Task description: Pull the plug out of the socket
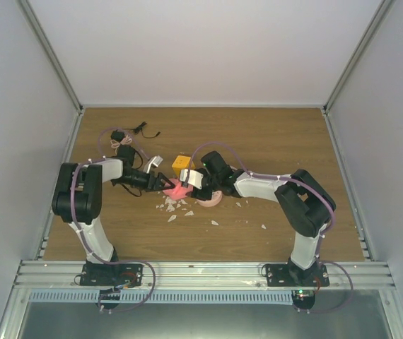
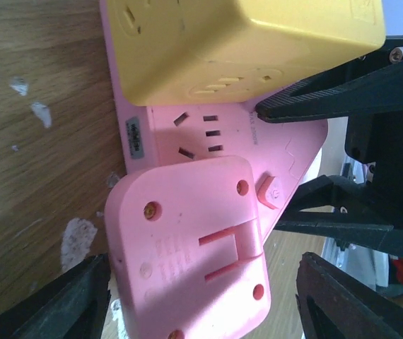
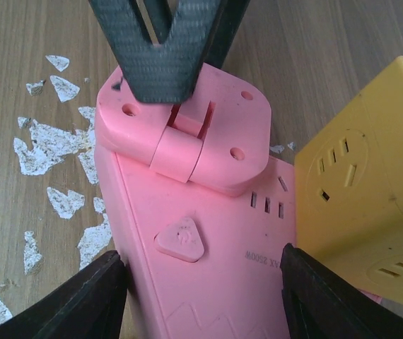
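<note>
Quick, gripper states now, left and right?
Left gripper: open, straddling the pink plug, not clamped.
Right gripper: flanking the socket; whether it grips cannot be told.

"2500W" printed on the pink socket (image 3: 223,296), side label (image 2: 134,136) illegible

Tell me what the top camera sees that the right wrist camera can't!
Only the top view shows the whole left arm and right arm, and a thin black cable far left on the wooden table. Only the right wrist view shows the small raised triangle button and slot holes on the flat pink plastic triangle socket. Both show that socket, the yellow plastic cube and white flecks.
</note>
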